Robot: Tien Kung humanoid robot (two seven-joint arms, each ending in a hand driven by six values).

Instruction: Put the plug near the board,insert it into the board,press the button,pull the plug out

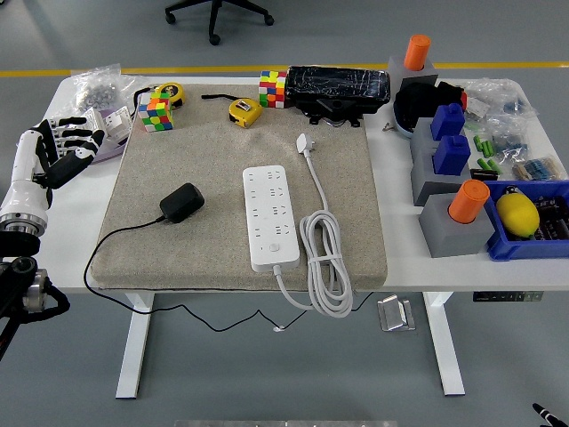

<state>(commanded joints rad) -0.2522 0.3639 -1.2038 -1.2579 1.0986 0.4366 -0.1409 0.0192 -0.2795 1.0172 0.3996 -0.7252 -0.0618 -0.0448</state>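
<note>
The black plug (181, 203) lay on the grey mat (160, 249), toward the mat's left edge and about midway along it, its thin black cord (116, 238) trailing off the mat's near-left corner and under the table. The white board (271, 217) sat lengthwise near the mat's middle, well apart from the plug, with its round button (275, 249) at the near end and its own white cable (324, 258) coiled beside its right side. The left hand (55, 153) hovered over the table's left edge, fingers spread and holding nothing. The right hand was out of sight but for a fingertip.

The step in hand seemed to be reaching for the plug. A good grasp would take the plug's body across its short sides, prongs kept free, with slack left in the cord so that it did not drag.
</note>
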